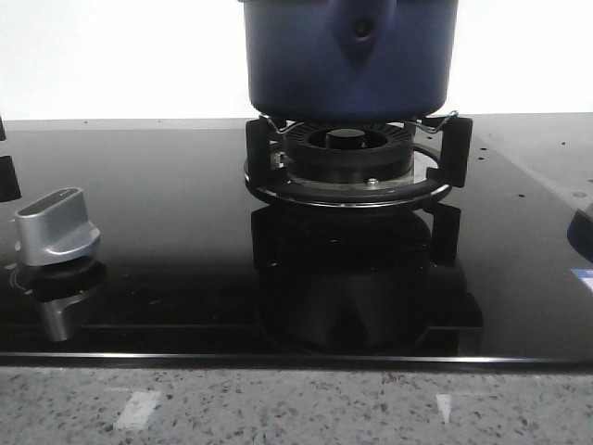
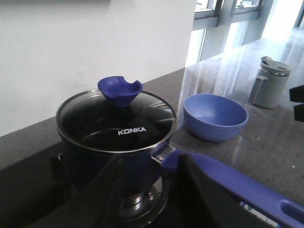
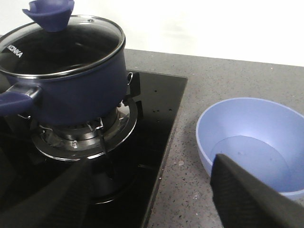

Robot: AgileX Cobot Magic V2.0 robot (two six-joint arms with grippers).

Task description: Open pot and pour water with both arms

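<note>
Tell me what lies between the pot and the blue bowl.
Nothing: only bare grey counter and the stove's glass edge separate the pot and the bowl, clearest in the right wrist view.

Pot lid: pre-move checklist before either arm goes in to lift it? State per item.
1. Pot seated on the burner supports: ok, it looks level.
2. Glass lid closed on the rim: ok, not yet opened.
3. Blue lid knob free to grasp from above: ok, nothing on it.
4. Pot handle reachable: ok, it points out over the counter.
5. Blue bowl ready beside the stove: ok, upright on the counter, apart from the pot.
6. Gripper states: cannot tell, only dark finger parts show in the wrist views.
</note>
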